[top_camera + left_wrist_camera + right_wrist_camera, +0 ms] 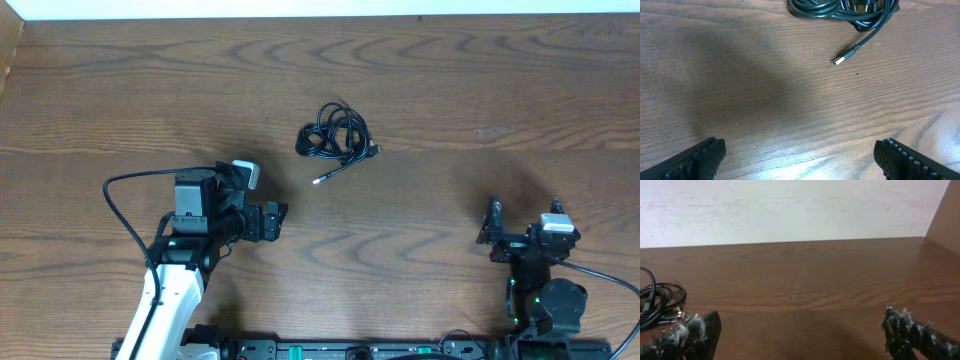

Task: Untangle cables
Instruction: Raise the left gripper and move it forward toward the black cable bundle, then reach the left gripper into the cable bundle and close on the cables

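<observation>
Tangled cables (337, 133) – partly cropped in left wrist view, left gripper (800, 150), right gripper (800, 325) – both spread wide, empty

One tangled black cable bundle (335, 132) — one loose plug end (319, 181) trailing from it. Two grippers: left gripper (277, 222), right gripper (492, 232). One wooden table (480, 90).

We saw the cables (335, 133) as one dark, glossy bundle, coiled in loose overlapping loops and lying flat on the table (480, 90), near its middle and somewhat toward its far edge. One loose end (332, 174) ran straight out of the coil toward the table's near side, finishing in a small silver plug (838, 60). What looked like a second connector (374, 150) sat at the coil's right rim.
</observation>
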